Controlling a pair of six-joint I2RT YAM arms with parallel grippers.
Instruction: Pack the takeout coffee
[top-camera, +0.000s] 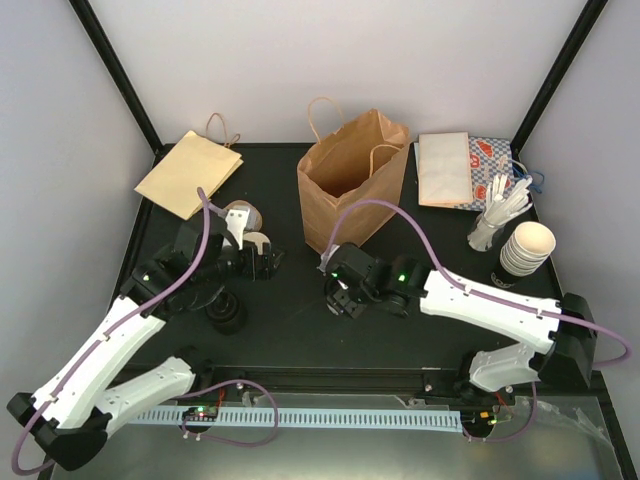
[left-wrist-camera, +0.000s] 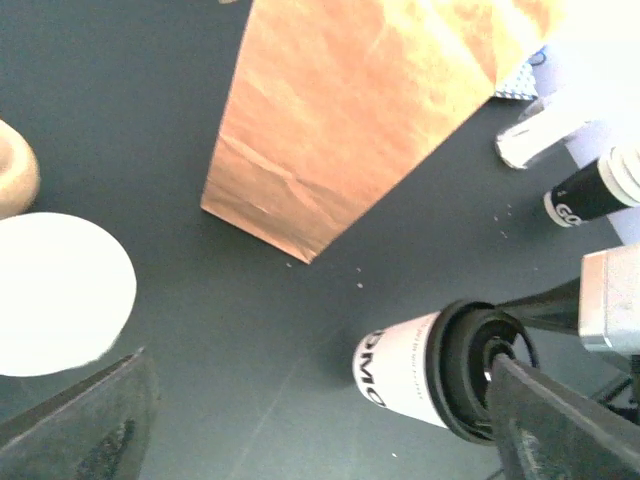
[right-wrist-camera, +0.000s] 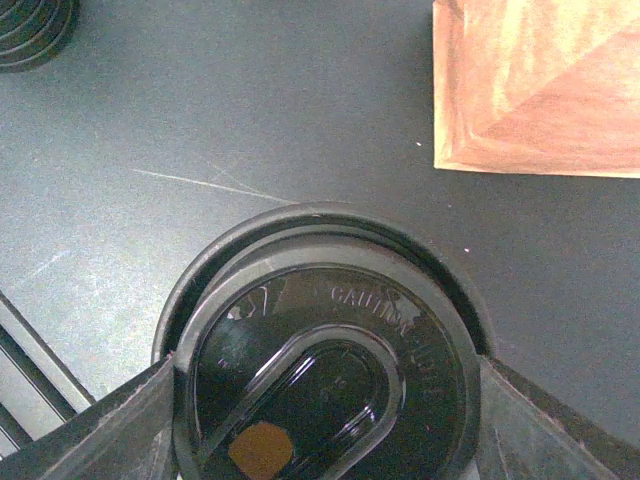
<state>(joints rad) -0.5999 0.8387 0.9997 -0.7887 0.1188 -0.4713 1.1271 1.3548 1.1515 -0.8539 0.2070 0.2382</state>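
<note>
right hand (right-wrist-camera: 325, 400): grasping coffee cup (left-wrist-camera: 400, 375) (black lid (right-wrist-camera: 400, 330)) before paper bag (top-camera: 350, 190) | left hand (top-camera: 265, 262): released, left of bag

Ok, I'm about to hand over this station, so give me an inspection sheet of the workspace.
Surface: black table, faint scratches.
Job's things: lidded cup near open bag, not inside.
Clutter: flat bag, lid stack, cup stack, cutlery, napkins.
Grippers: left gripper open, empty; right gripper shut on cup.
Cables: purple cables along both arms, nothing snagged seen.
Surroundings: pale walls, black frame posts.
</note>
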